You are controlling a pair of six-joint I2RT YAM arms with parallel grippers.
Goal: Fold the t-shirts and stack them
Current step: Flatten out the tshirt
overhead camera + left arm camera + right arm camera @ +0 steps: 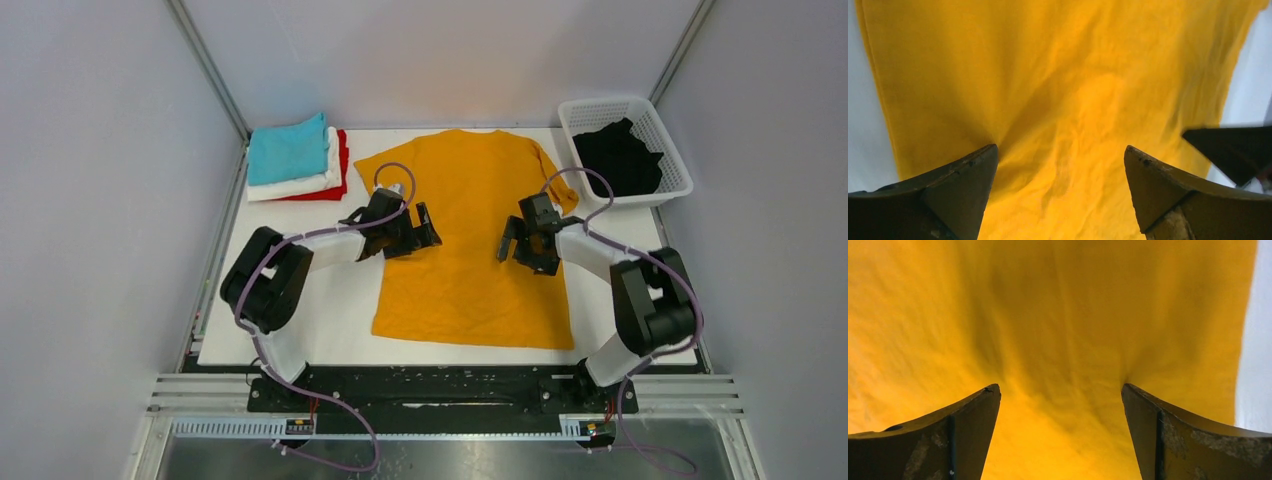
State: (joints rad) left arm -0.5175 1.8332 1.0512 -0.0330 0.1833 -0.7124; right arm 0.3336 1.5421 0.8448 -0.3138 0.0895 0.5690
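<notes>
- The mustard-orange t-shirt (470, 240) lies spread flat in the middle of the table (310, 320), collar toward the far edge and hem toward the arm bases.
- The left gripper (428, 226) sits over the shirt's left side, near mid-length. Its jaws are spread wide and nothing is between them.
- In the left wrist view, the left gripper (1060, 150) faces the orange cloth. Creases radiate from the left fingertip, so it appears to press on the fabric, though contact is not certain.
- The right gripper (506, 240) sits over the shirt's right side, level with the left one. Its jaws are likewise spread and grasp nothing.
- In the right wrist view, the right gripper (1060, 387) shows cloth folds converging at its right fingertip.
- A folded stack rests at the far-left corner: the teal t-shirt (288, 148) on top, the white t-shirt (300, 183) beneath it, the red t-shirt (343, 160) at the bottom.
- The black t-shirt (617, 158) lies bunched inside the white basket (620, 104) at the far-right corner.
</notes>
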